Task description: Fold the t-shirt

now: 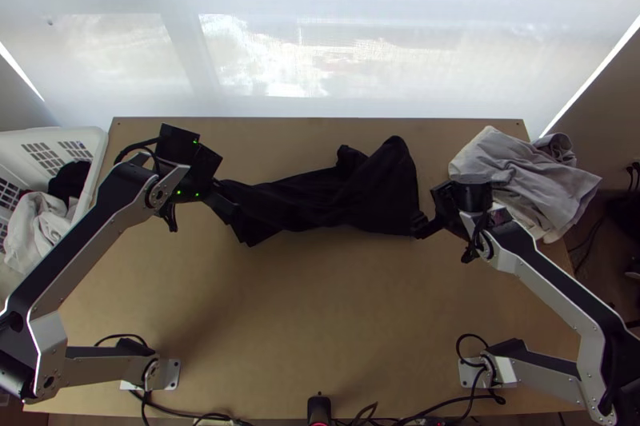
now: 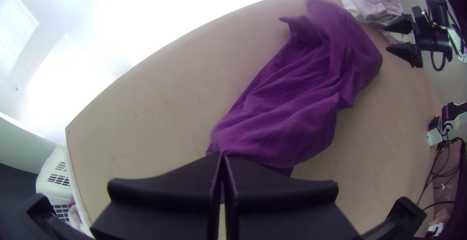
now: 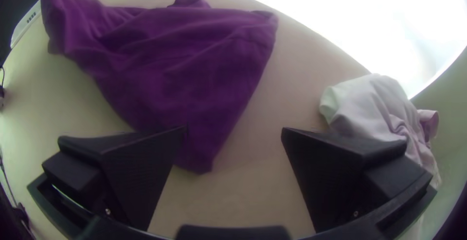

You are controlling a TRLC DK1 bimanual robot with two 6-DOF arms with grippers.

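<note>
From the top, you see the shirt (image 1: 320,198) in a long, crumpled strip across the far half of the table (image 1: 320,322). Your left gripper (image 1: 228,206) is at its left end, and your right gripper (image 1: 420,226) is at its near right corner. The shirt looks thin, soft and light. It will flop and bend where it likes, so one hold will not keep it flat. It should not break, but a hard tug could bunch it up or pull it out of your grip. The grey cloth (image 1: 520,178) is close on the right, so keep your right gripper off it.

In the left wrist view, your left gripper's fingers are pressed together, and they seem to pinch a bit of the shirt at the tips. Soft lines run away from that spot. It looks like a small hold, so you should pull slowly.

In the right wrist view, your right gripper's fingers are spread wide, with no cloth pinched. A pointed corner of the shirt lies by one finger. You can't tell if they touch. That corner looks like a good place to grab: get both fingers around it and take a good bite, not just the edge. Then you could pull the two ends gently apart to smooth the shirt.
</note>
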